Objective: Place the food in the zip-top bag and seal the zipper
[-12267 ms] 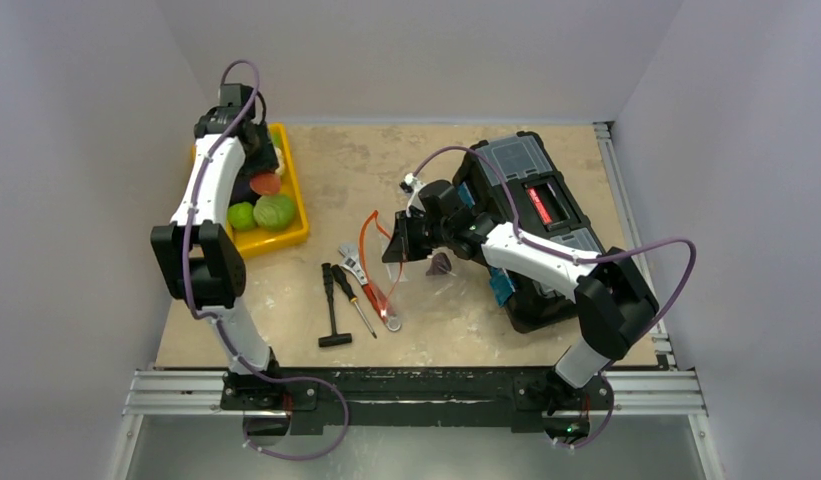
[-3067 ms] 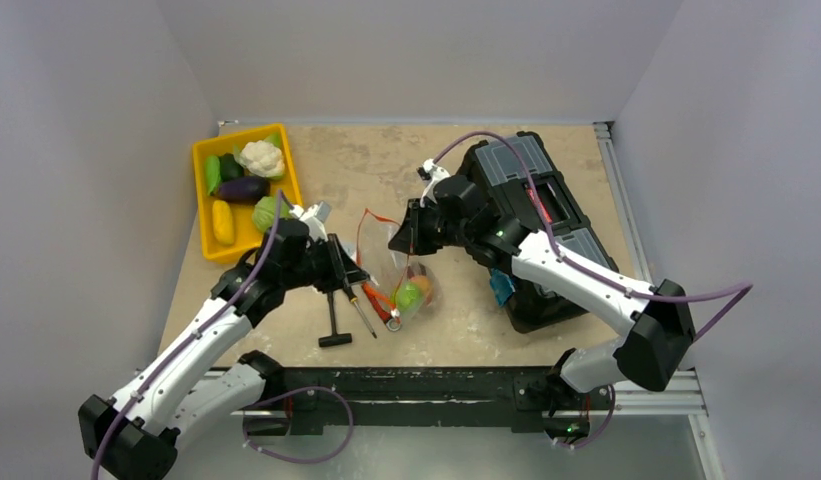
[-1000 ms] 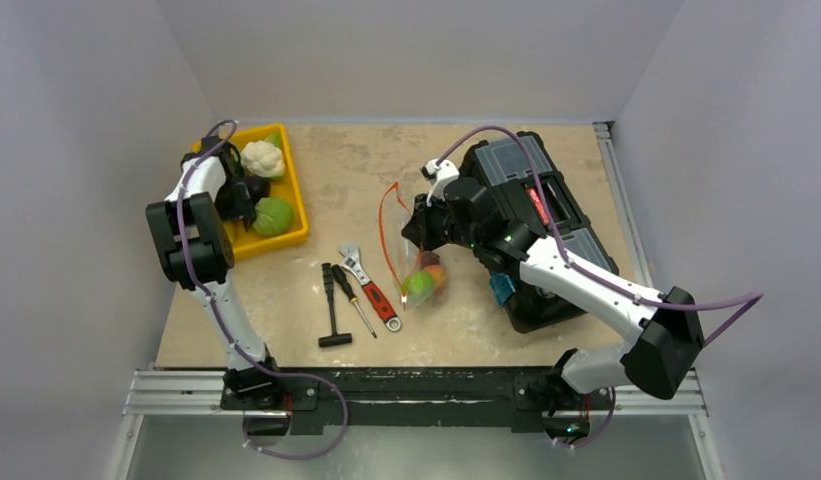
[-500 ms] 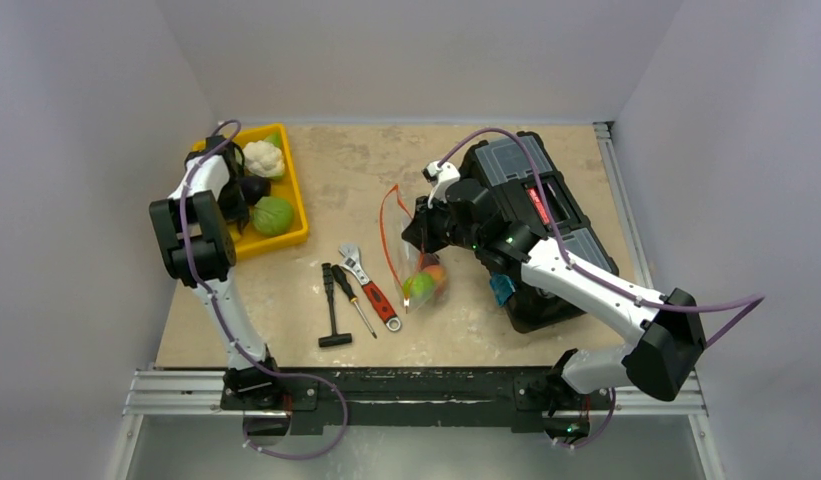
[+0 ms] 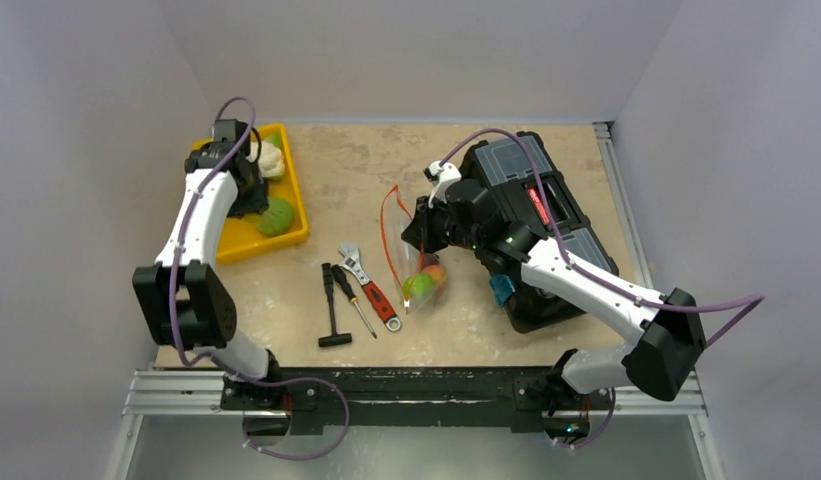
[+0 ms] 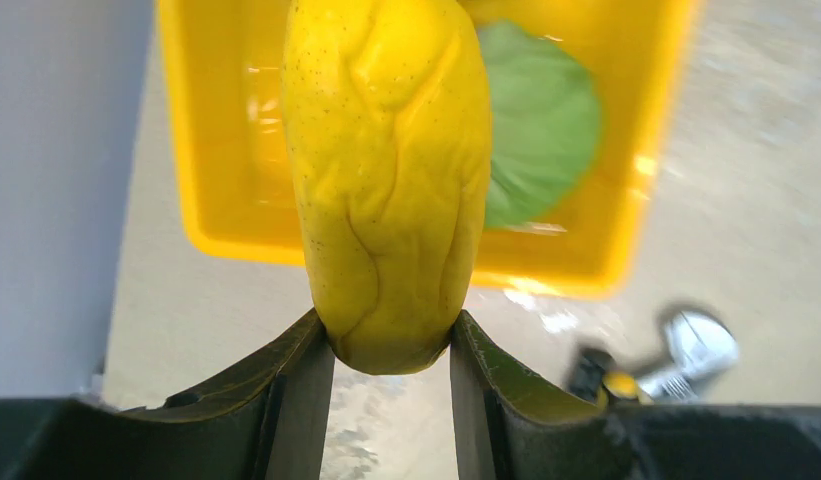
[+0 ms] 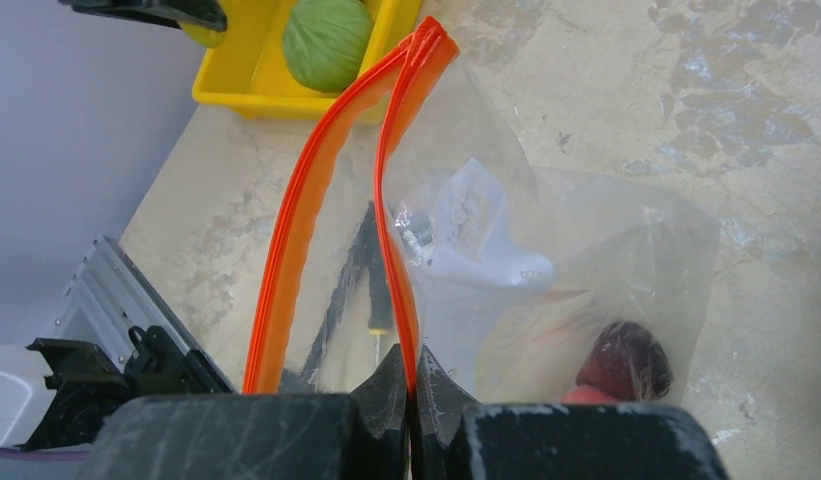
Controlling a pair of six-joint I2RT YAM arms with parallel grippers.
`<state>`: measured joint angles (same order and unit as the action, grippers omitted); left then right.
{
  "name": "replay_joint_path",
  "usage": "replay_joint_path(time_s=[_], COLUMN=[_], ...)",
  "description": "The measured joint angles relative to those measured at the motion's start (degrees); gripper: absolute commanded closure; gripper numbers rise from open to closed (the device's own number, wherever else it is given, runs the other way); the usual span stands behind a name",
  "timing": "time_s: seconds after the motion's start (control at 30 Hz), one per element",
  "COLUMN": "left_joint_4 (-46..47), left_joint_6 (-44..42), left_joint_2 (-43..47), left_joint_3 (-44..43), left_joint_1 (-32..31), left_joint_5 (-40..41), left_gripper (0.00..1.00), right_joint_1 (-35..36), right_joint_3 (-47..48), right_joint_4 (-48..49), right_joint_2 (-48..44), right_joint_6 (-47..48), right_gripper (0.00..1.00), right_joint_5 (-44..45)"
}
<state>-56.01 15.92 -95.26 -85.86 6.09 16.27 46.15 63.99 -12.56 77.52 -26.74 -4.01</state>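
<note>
Left hand (image 6: pixel 391 348) has lifted the gripped yellow piece (image 6: pixel 386 170), apparently above the tray (image 6: pixel 216 200); right hand (image 7: pixel 408 375) still pinches the zipper (image 7: pixel 271 300).

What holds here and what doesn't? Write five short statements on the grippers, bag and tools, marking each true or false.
1. The left gripper holds the yellow piece. True.
2. An orange piece and a green piece lie inside the zip-top bag. True.
3. The bag is sealed. False: the zipper's two strips stand apart.
4. The right gripper is open, clear of the bag. False: it is shut on one zipper strip.
5. The red-handled wrench lies in the yellow tray. False: it lies on the table, between tray and bag.
</note>
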Motion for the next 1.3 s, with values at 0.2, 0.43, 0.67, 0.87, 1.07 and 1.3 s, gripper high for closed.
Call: replay_joint_path(time_s=[0.2,0.43,0.67,0.87,1.07,1.3], left_joint_4=[1.0,1.6,3.7,4.0,4.1,1.9], left_joint_6=[2.2,6.3,13.7,19.6,22.8,24.2], left_joint_2=[16.2,34.5,43.1,44.3,37.0,28.4], left_joint_3=[9.7,22.5,29.8,29.4,24.6,18.2], left_joint_1=[-7.1,-11.4,-29.2,-44.5,-48.8,-48.9], left_joint_5=[-12.0,-33.7,-46.3,-46.9,-46.2,-43.2], left_gripper=[1.0,1.0,1.0,1.0,1.0,1.0], right_joint_1=[0.0,0.0,0.0,1.1,5.0,6.8], right_joint_3=[0.0,0.0,0.0,0.1,0.1,-0.5], right_joint_4=[-0.3,-0.7,-0.7,-1.3,-1.0,0.1], right_joint_2=[0.0,0.0,1.9,5.1,2.9,-1.3], right_joint_6=[-1.7,-3.3,-3.8,-2.5,0.9,3.1], right_gripper=[1.0,1.0,1.0,1.0,1.0,1.0], right_joint_5=[-0.1,0.0,0.6,4.5,9.7,12.5])
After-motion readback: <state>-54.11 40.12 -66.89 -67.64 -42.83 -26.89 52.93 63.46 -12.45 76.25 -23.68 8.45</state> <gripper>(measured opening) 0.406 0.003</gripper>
